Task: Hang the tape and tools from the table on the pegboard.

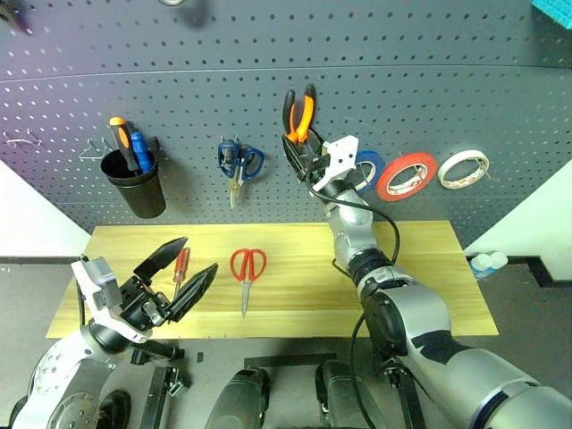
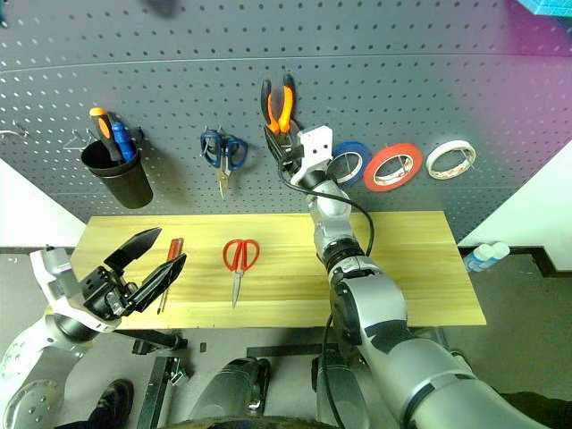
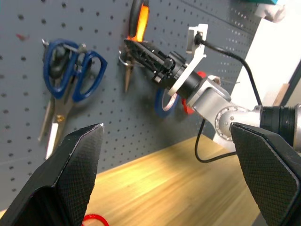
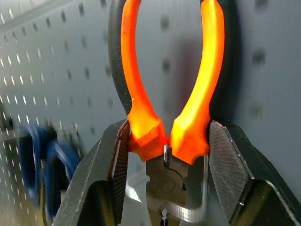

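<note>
Dark grey pegboard (image 1: 179,80) above light wood desk (image 1: 429,286); red-orange tape (image 1: 407,176) hangs there between a blue roll (image 1: 368,168) and a white roll (image 1: 464,168). Right claw (image 1: 302,154) clamped on the pliers (image 1: 299,114), handles up against the board. Left claw (image 1: 183,268) wide apart, empty, above the red-handled screwdriver (image 1: 180,266); red scissors (image 1: 248,273) lie beside it.

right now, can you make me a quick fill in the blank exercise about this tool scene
1. The right gripper is shut on the ____ at the pegboard.
2. The red-handled scissors lie on the ____.
3. The left gripper has its jaws ____.
4. The orange and blue screwdrivers stand in a black ____.

Missing words: pliers; table; open; cup
</note>
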Available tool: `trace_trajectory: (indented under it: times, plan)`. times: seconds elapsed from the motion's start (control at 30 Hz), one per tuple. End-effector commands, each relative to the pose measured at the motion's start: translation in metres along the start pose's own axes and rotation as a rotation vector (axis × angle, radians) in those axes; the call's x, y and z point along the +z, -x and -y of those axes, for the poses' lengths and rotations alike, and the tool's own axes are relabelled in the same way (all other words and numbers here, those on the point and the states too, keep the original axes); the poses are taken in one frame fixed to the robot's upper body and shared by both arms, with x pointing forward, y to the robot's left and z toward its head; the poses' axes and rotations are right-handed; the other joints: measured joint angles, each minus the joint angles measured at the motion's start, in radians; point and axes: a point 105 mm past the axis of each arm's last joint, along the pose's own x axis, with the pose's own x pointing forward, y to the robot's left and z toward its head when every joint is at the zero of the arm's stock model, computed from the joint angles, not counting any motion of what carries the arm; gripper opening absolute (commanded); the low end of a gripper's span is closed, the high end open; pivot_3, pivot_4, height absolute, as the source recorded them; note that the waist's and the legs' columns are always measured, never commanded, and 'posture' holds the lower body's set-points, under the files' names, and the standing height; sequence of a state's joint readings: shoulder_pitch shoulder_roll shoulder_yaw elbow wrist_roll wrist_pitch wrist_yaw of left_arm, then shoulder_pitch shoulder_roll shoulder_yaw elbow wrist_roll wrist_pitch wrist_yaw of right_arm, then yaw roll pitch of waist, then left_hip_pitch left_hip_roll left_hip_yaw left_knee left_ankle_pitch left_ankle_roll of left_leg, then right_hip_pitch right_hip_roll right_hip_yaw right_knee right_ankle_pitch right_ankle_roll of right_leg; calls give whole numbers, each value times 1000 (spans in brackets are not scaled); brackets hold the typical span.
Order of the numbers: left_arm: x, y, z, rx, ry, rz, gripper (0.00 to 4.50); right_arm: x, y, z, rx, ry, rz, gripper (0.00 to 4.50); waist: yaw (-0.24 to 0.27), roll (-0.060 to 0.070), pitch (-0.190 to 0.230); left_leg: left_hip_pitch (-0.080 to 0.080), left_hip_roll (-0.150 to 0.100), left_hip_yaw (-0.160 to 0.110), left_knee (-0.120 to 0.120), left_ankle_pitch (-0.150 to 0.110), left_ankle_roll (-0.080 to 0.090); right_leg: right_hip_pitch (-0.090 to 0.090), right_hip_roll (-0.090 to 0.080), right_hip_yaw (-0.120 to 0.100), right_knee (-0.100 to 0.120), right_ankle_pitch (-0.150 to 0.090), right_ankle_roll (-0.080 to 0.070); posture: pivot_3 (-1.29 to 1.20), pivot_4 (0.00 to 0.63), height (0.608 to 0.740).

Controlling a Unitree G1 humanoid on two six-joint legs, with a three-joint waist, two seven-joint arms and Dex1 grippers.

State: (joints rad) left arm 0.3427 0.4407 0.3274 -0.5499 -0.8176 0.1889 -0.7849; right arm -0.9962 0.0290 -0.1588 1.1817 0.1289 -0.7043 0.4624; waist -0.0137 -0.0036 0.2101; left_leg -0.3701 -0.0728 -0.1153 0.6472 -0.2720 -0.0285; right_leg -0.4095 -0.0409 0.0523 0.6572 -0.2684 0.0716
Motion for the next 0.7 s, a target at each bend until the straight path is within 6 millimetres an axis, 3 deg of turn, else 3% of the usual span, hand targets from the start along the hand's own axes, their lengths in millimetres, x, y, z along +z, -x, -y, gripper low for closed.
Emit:
trace_trajectory:
  times: [0.03,0.07,0.1,0.27,0.43,0.7]
  plan:
    - [6,-3,5,-26,-17,15,4500,5,-2,4,-22,7,20,2091,-1,0,3,0,0,0,0,0,0,0,0,0,0,0,0,123,240,740]
    - [6,-3,4,-26,-17,14,4500,6,-1,4,-18,-3,27,2091,-2,0,3,-1,0,0,0,0,0,0,0,0,-1,0,0,120,239,740]
    - [6,-3,4,-27,-15,13,4500,8,-2,5,-18,-12,37,2808,-3,0,3,-1,0,0,-1,0,0,0,0,0,-1,0,0,119,238,740]
    - [4,-4,2,-27,-12,12,4500,15,-3,8,-23,2,65,4358,-2,0,5,-1,0,0,0,0,0,0,0,0,-2,0,0,115,233,740]
    - [3,-3,0,-27,-13,11,4500,18,-3,6,-18,-5,85,4471,-2,-1,8,-1,0,0,1,1,1,1,0,0,-3,0,-1,116,232,740]
    - [2,-2,-1,-29,-17,14,4500,41,-7,-3,1,12,211,4471,-1,-1,16,-4,0,-1,-1,1,1,-1,0,0,-6,0,0,109,228,740]
